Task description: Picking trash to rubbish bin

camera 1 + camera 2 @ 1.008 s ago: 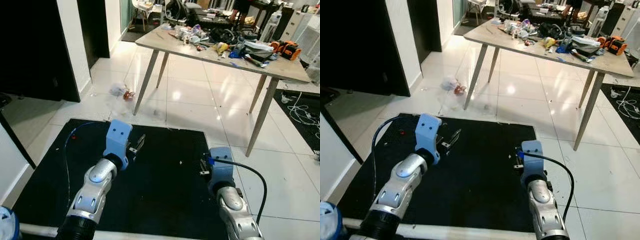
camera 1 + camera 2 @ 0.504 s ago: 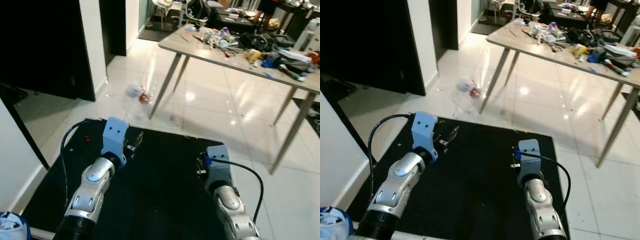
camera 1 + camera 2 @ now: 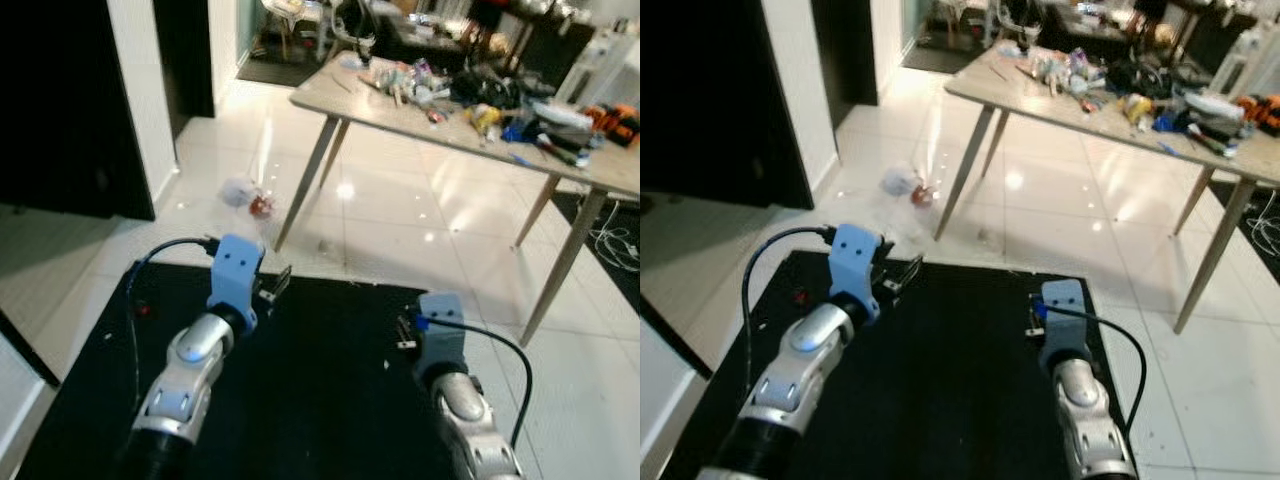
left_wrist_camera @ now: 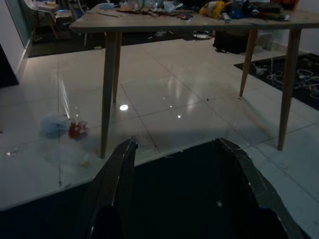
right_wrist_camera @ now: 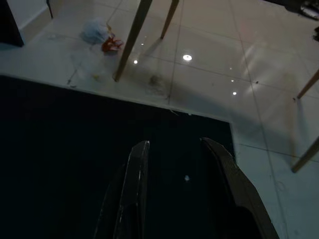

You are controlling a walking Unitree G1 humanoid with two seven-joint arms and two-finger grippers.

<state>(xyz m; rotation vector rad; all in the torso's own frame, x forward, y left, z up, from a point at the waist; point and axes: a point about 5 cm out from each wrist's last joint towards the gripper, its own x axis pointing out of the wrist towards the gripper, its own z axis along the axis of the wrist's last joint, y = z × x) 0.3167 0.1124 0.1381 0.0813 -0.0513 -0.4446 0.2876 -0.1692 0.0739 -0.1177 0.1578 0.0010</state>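
One trash bag [image 3: 240, 190] lies well beyond left tool [image 3: 277, 283].

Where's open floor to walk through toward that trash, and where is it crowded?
Open: the black mat ahead of both grippers, and the white tile between the mat and the table legs. The trash lies on tile just left of the near leg. Crowded: the tabletop, covered in clutter.
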